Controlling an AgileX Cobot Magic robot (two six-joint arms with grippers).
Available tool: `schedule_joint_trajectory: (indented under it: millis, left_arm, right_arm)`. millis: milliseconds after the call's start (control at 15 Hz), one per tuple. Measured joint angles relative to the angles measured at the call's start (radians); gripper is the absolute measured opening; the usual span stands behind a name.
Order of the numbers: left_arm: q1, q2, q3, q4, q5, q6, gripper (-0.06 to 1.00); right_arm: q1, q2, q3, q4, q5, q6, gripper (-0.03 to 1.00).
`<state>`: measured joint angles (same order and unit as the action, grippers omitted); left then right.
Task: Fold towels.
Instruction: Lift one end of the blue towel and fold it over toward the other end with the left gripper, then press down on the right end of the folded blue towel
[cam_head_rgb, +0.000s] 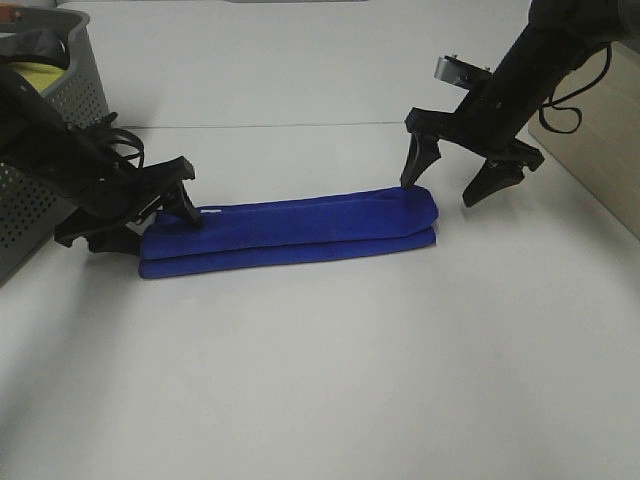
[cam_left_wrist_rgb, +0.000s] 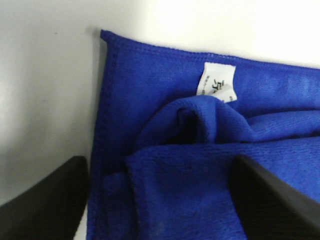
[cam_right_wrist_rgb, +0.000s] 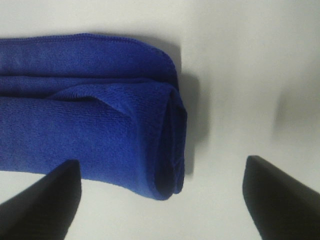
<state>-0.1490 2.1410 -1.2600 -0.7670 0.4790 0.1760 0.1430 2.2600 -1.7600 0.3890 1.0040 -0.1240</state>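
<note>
A blue towel (cam_head_rgb: 290, 232) lies folded into a long narrow strip on the white table (cam_head_rgb: 330, 380). My left gripper (cam_head_rgb: 140, 215) is open at the towel's left end, its fingers straddling the cloth just above it. The left wrist view shows the towel's layered end (cam_left_wrist_rgb: 200, 165) with a white label (cam_left_wrist_rgb: 216, 82) and both fingers (cam_left_wrist_rgb: 45, 200) apart. My right gripper (cam_head_rgb: 455, 180) is open just above the towel's right end, one fingertip at the far edge. The right wrist view shows the rounded fold (cam_right_wrist_rgb: 100, 135) between the spread fingers (cam_right_wrist_rgb: 45, 200).
A grey perforated basket (cam_head_rgb: 40, 130) stands at the far left behind my left arm. A beige panel (cam_head_rgb: 600, 150) stands at the right edge. Bare white table lies in front of the towel.
</note>
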Motion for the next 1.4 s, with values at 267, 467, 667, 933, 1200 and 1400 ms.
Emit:
schedule_joint_trajectory:
  millis: [267, 467, 667, 933, 1200, 1400]
  left_arm:
    - [-0.004, 0.018, 0.003, -0.054, -0.002, 0.056, 0.08]
    - [0.012, -0.006, 0.004, -0.018, 0.009, 0.06, 0.06]
    - [0.067, -0.128, -0.008, 0.141, 0.028, -0.043, 0.06]
    - [0.013, -0.174, -0.179, 0.245, 0.214, -0.151, 0.06]
    - [-0.177, -0.066, -0.368, 0.247, 0.241, -0.29, 0.06]
    - [-0.274, 0.076, -0.511, 0.247, 0.242, -0.392, 0.11]
  right_arm:
    - [0.0, 0.0, 0.0, -0.001, -0.017, 0.0, 0.82]
    - [0.0, 0.0, 0.0, -0.001, -0.021, 0.0, 0.82]
    - [0.0, 0.0, 0.0, -0.001, -0.021, 0.0, 0.82]
    - [0.0, 0.0, 0.0, 0.003, -0.018, 0.0, 0.82]
    - [0.0, 0.0, 0.0, 0.008, 0.009, 0.0, 0.82]
    - [0.0, 0.0, 0.0, 0.008, 0.019, 0.0, 0.82]
